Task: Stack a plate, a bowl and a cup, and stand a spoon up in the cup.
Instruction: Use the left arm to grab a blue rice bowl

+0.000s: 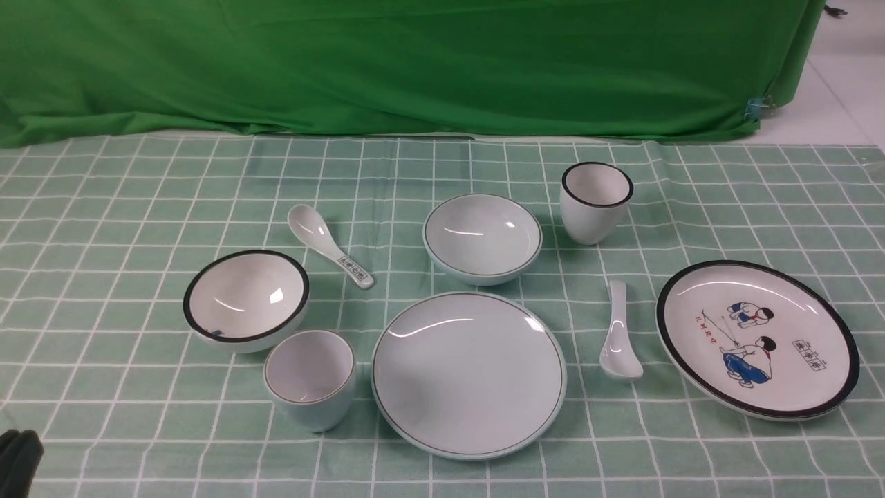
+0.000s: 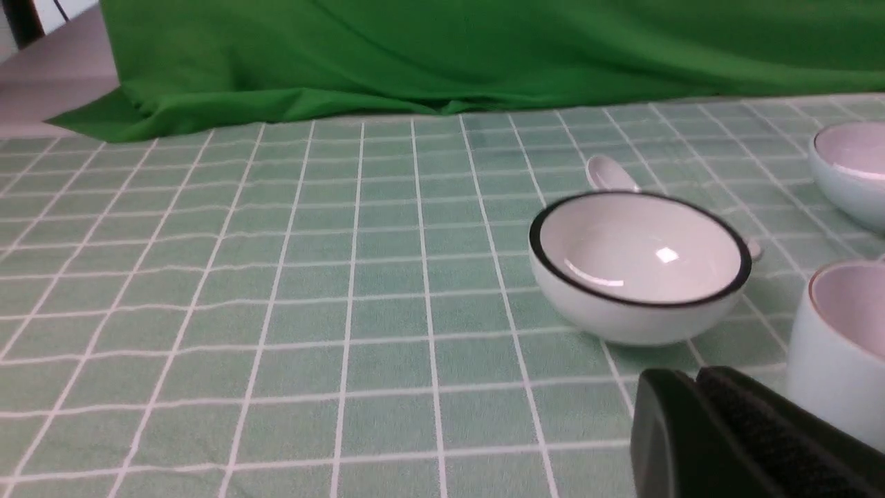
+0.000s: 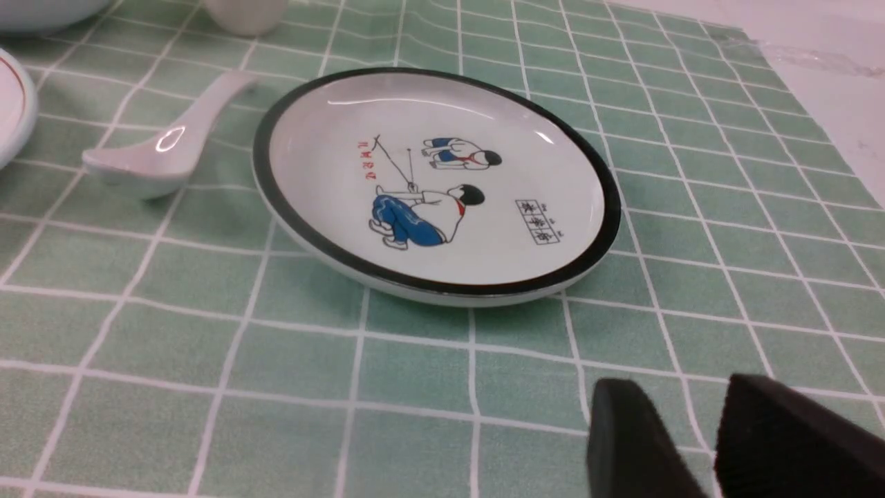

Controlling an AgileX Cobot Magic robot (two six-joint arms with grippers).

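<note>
Ahead of the left gripper (image 2: 691,394) stand the black-rimmed bowl (image 2: 639,266) and the cup (image 2: 840,339); cloth (image 2: 276,311) beside them lies free. The picture plate (image 3: 435,180) fronts the right gripper (image 3: 677,408).

Contents, left wrist view:
- 1 green-and-white checked tablecloth (image 2: 276,277), with a draped green backdrop (image 2: 449,48) along its far edge.
- 1 black-rimmed white bowl (image 2: 639,266), upright and empty.
- 1 white spoon (image 2: 608,173), mostly hidden behind that bowl; its scoop and handle tip show.
- 1 bowl (image 2: 850,173), cut off by the frame edge.
- 1 cup (image 2: 840,346), partly cut off, just beside the left gripper (image 2: 695,387).
- Gripper: 2 black fingers pressed together, holding nothing.
</note>
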